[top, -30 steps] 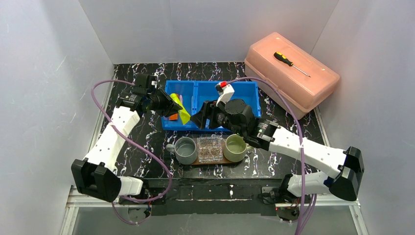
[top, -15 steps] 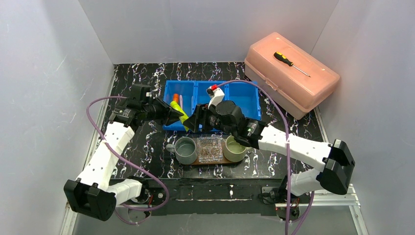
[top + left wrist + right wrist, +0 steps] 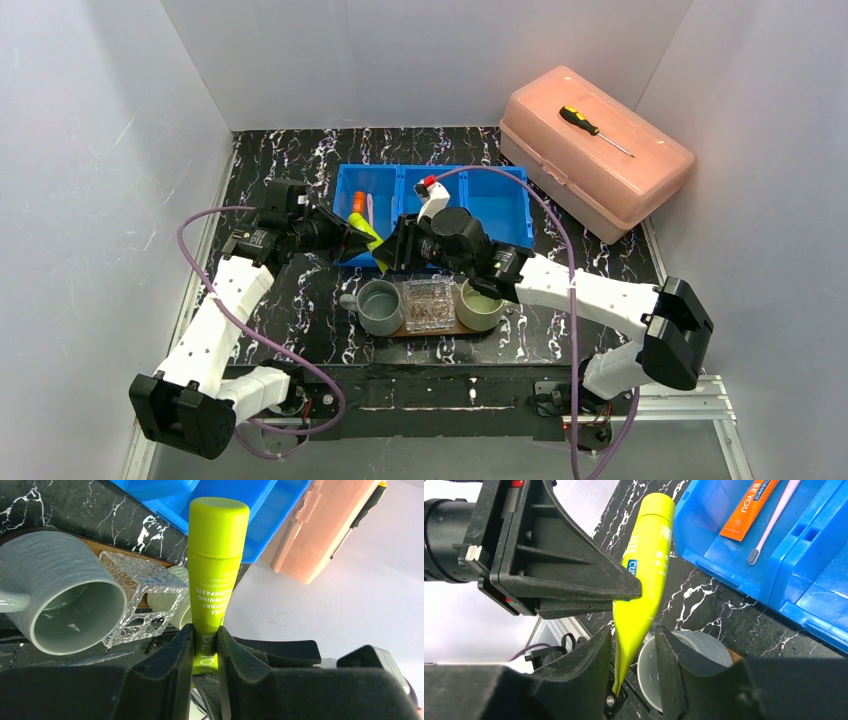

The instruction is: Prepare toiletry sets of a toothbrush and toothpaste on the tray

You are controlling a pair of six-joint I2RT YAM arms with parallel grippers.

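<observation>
Green tube (image 3: 217, 555) mid-air at blue bin's (image 3: 272, 510) near edge
Left hand (image 3: 205, 632) clamped on it; right hand (image 3: 634, 632) apart, straddling its tail

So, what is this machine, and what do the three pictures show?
Two robot arms, left and right, stand at a black table. One picture looks down from above; the others come from wrist cameras. It bears a blue bin with an orange tube and a toothbrush, a wooden tray carrying a grey mug, a clear holder and a pale green mug, and a pink box with a screwdriver. The left fingers hold a green tube; the right fingers stand around its flat end, not yet closed.
</observation>
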